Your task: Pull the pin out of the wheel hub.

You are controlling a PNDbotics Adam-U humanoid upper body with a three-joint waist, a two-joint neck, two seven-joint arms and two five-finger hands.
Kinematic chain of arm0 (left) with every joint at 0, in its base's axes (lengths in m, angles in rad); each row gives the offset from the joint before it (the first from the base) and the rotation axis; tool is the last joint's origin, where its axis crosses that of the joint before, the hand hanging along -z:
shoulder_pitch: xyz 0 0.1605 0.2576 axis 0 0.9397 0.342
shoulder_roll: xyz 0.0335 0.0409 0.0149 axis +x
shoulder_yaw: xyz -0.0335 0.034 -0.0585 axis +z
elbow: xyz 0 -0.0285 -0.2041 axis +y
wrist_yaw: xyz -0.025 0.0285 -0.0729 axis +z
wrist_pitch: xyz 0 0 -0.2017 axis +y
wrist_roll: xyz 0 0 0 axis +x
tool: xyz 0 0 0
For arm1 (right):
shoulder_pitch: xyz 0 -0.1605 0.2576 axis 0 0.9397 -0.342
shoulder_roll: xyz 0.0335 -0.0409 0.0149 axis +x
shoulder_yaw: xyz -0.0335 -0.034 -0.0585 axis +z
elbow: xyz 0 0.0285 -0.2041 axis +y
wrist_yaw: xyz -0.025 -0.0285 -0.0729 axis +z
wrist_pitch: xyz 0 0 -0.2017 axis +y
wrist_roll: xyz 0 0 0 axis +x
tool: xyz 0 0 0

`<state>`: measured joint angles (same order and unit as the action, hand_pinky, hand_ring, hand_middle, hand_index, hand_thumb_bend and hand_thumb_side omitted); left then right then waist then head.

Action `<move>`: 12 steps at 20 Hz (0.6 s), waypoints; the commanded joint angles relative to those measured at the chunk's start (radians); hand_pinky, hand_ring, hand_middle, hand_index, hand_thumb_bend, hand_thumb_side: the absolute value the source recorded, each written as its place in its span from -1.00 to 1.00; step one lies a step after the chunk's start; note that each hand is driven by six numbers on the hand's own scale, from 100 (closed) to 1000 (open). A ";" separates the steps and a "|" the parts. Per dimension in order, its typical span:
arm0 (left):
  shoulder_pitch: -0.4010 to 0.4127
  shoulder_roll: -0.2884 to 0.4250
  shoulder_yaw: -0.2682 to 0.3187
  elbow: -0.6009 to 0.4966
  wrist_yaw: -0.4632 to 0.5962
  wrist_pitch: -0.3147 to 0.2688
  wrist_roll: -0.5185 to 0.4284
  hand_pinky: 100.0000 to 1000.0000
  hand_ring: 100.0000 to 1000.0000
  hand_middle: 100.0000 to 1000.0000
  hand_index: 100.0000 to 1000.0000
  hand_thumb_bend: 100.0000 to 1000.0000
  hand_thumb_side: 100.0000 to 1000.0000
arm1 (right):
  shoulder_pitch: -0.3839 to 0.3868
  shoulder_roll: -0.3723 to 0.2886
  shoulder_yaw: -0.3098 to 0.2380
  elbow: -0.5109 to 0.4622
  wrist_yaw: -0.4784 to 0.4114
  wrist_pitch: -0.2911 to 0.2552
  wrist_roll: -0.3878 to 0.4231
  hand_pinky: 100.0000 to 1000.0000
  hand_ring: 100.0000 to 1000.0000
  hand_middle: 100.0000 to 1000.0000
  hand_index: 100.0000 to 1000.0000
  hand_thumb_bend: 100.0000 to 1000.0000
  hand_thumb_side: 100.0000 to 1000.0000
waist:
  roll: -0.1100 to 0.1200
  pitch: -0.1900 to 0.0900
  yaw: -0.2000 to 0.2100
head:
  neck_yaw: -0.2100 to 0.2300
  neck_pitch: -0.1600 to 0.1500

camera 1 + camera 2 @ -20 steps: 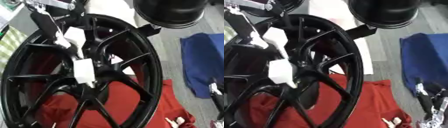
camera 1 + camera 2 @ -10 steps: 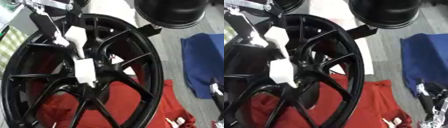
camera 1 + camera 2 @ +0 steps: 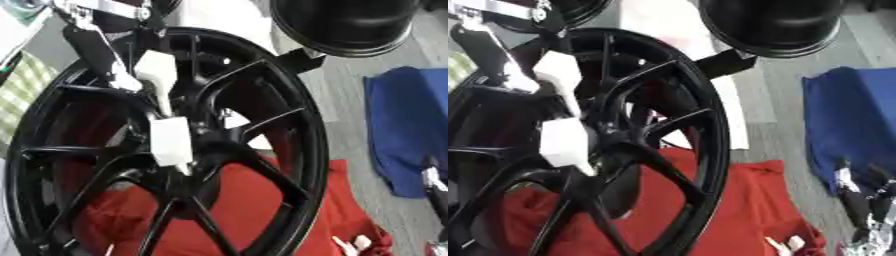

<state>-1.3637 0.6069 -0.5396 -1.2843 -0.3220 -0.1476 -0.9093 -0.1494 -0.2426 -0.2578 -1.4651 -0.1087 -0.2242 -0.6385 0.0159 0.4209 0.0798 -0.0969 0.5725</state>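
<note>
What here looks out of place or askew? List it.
Nothing looks damaged or spilled. The large black spoked wheel stands tilted over a rumpled red cloth. A crumpled blue cloth lies to its right. The left hand, white-tipped, reaches over the wheel's upper left; the right hand waits low right.

The black wheel (image 3: 166, 150) fills the left and centre. Its spokes (image 3: 262, 125) leave wide gaps around the hub (image 3: 197, 160). At 1 o'clock a black round housing (image 3: 346, 22) blocks approach. Open grey floor (image 3: 346, 125) remains at 3 o'clock, between the rim and the blue cloth (image 3: 407, 125).
</note>
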 commanded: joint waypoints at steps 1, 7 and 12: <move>-0.017 0.018 0.018 -0.019 0.016 0.011 0.002 0.18 -0.05 -0.20 0.02 -0.67 -0.90 | -0.004 -0.022 -0.002 -0.023 -0.004 -0.002 -0.003 0.04 0.26 0.10 0.26 -0.05 -0.54 | -0.003 -0.020 -0.001 | 0.004 0.005; -0.027 0.024 0.057 -0.051 0.051 0.044 0.002 -0.01 -0.21 -0.41 -0.23 -0.88 -0.74 | -0.002 -0.024 -0.003 -0.023 -0.005 -0.002 -0.003 0.04 0.26 0.10 0.26 -0.05 -0.54 | -0.002 -0.024 0.002 | 0.002 0.008; -0.031 0.037 0.116 -0.095 0.077 0.081 0.002 -0.09 -0.30 -0.53 -0.34 -0.86 -0.77 | 0.000 -0.028 -0.004 -0.018 -0.008 -0.001 -0.005 0.04 0.26 0.10 0.26 -0.04 -0.54 | 0.000 -0.031 0.008 | 0.010 0.020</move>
<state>-1.3666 0.6088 -0.4544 -1.3562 -0.2576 -0.0784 -0.9082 -0.1486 -0.2427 -0.2578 -1.4650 -0.1129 -0.2240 -0.6390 0.0167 0.4199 0.0885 -0.0904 0.5890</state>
